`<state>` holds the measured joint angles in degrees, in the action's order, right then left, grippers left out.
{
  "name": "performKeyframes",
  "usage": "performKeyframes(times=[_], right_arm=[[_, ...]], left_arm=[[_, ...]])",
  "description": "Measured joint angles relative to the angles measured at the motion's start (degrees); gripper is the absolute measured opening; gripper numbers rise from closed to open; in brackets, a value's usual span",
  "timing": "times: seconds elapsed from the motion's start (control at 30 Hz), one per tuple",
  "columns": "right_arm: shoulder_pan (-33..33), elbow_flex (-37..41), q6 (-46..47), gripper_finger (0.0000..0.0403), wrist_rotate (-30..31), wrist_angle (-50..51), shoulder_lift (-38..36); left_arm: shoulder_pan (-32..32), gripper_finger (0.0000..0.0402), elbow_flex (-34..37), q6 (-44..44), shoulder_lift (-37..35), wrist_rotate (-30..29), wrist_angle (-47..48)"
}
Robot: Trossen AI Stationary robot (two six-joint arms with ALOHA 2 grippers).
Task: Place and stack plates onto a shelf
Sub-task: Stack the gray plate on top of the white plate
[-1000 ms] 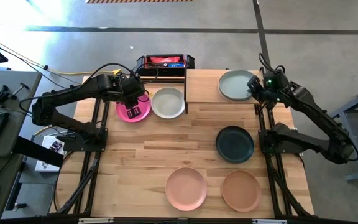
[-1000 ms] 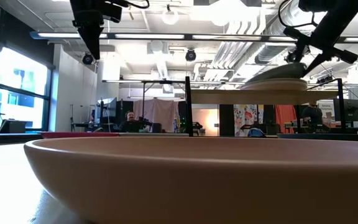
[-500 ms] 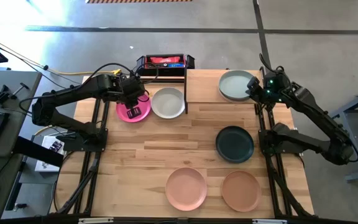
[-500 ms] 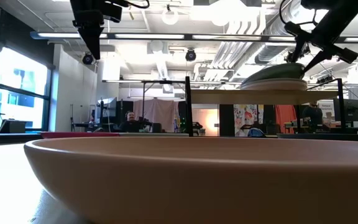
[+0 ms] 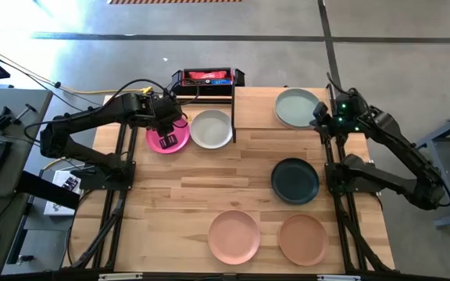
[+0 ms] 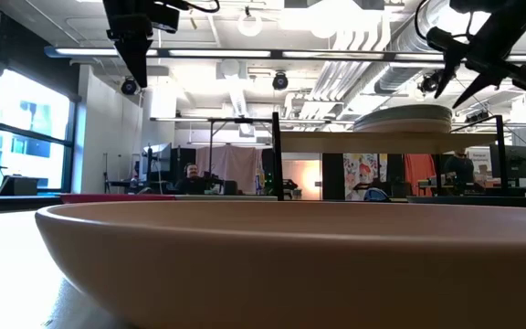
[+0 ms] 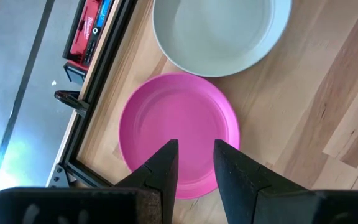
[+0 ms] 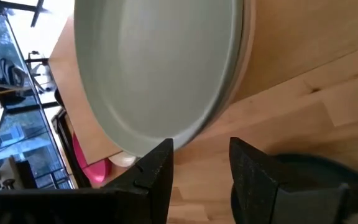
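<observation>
A sage green plate (image 5: pixel 296 106) lies flat on a beige plate (image 8: pixel 246 56) on the light-wood shelf (image 5: pixel 256 109) at the table's far right. In the low view this stack (image 6: pixel 405 117) rests level on the shelf board (image 6: pixel 336 143). My right gripper (image 5: pixel 319 118) (image 8: pixel 199 163) is open, just off the stack's right rim and slightly above it (image 6: pixel 457 90). My left gripper (image 5: pixel 169 134) (image 7: pixel 195 163) is open and hovers well above the magenta plate (image 7: pixel 179 124), which lies on the tabletop beside the light grey plate (image 5: pixel 211 129).
A dark teal plate (image 5: pixel 294 180) lies mid-right on the tabletop. A peach plate (image 5: pixel 234 236) and a brown plate (image 5: pixel 303 239) lie near the front edge. A black frame holding a red tool (image 5: pixel 206 78) stands behind the light grey plate. The shelf's black post (image 5: pixel 233 117) rises beside it.
The sage green plate, held tilted with its right rim raised a second ago, has come down flat on the beige plate. My right gripper has let go of the rim and moved slightly toward the table's front edge.
</observation>
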<state>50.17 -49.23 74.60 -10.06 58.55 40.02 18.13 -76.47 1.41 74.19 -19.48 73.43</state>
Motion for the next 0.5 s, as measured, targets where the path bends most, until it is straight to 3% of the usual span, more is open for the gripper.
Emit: performKeyframes(times=[0.5], right_arm=[[0.01,0.00,-1.42,0.0135,1.68,1.33,1.38]], left_arm=[[0.01,0.0090,-0.01,0.96,0.00,0.04,-0.22]])
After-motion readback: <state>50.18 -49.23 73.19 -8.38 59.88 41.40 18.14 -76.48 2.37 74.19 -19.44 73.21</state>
